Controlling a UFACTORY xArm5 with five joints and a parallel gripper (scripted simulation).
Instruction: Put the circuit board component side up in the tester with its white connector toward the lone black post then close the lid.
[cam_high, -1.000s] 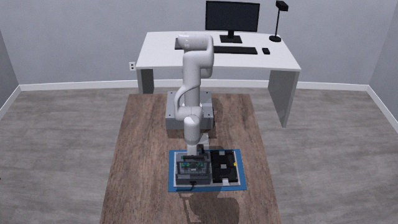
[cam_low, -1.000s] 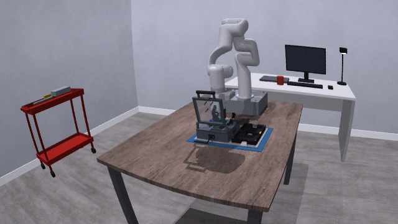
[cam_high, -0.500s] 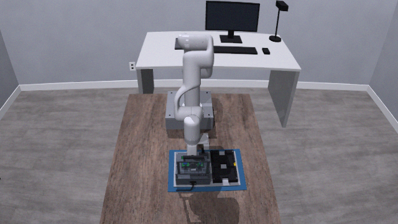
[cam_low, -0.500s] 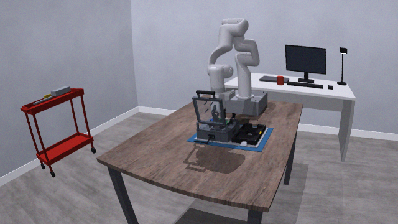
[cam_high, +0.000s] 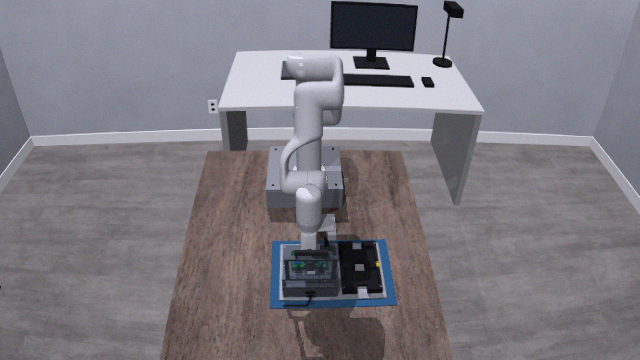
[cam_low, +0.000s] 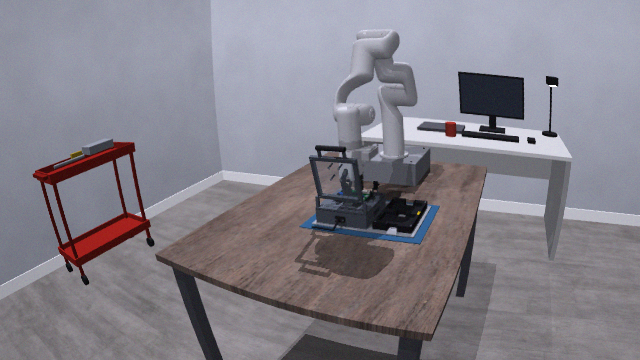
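Note:
The grey tester [cam_high: 310, 282] stands on the left half of the blue mat [cam_high: 332, 275], and it also shows in the exterior view [cam_low: 347, 212]. Its clear lid [cam_low: 332, 175] stands upright and open. The green circuit board [cam_high: 311, 270] lies inside the tester, under the gripper. My gripper [cam_low: 346, 185] hangs open just above the board, behind the lid, with nothing between its fingers. The black tray [cam_high: 359, 267] sits to the right of the tester [cam_low: 402, 215] and looks empty. The pins, the connector's direction and the lone post are too small to tell.
The arm's grey base [cam_high: 305, 182] stands at the back of the wooden table. A white desk [cam_high: 350, 85] with monitor, keyboard and lamp stands behind. A red cart [cam_low: 90, 200] stands far off by the left wall.

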